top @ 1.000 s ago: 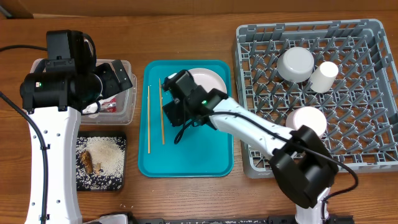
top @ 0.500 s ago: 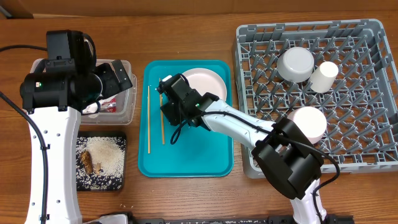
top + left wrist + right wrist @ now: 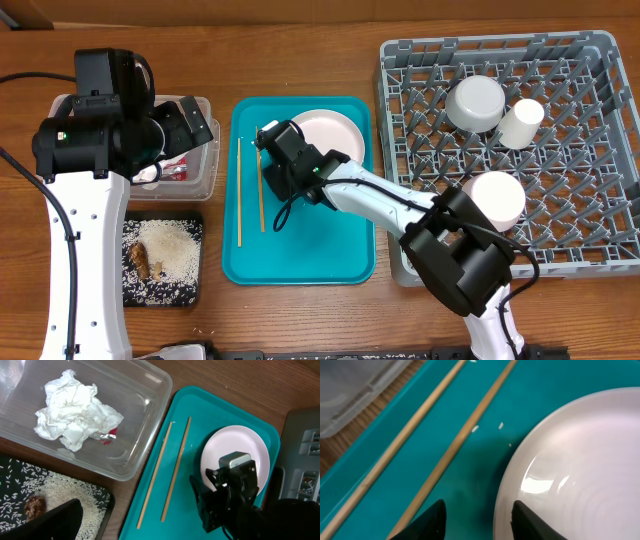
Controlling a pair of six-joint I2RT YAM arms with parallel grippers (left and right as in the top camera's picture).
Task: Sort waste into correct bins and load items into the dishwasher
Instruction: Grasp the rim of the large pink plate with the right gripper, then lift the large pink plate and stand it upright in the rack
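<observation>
White plate point(image 3: 570, 460) rim straddled, right gripper point(image 3: 479, 516) jaws apart, gripping nothing — seat deeper, pinch square, steer clear of chopsticks point(image 3: 458, 442).

Two chopsticks point(image 3: 239, 190) lie side by side just left of the right gripper point(image 3: 477, 522). One white plate point(image 3: 335, 130) sits at that gripper, its rim between the fingers. One teal tray point(image 3: 310, 250) lies beneath it. Well to its right, one grey rack point(image 3: 580, 200) holds two upturned bowls point(image 3: 475, 102) and one cup point(image 3: 520, 122). Below the left gripper point(image 3: 198, 128) is one clear tub point(image 3: 135, 415) with one crumpled napkin point(image 3: 75, 412) and one red wrapper point(image 3: 111, 433). Behind that gripper, toward the arm's base, one black tray point(image 3: 199, 250) carries one brown scrap point(image 3: 141, 259) and rice grains point(image 3: 170, 245) too many to count.
</observation>
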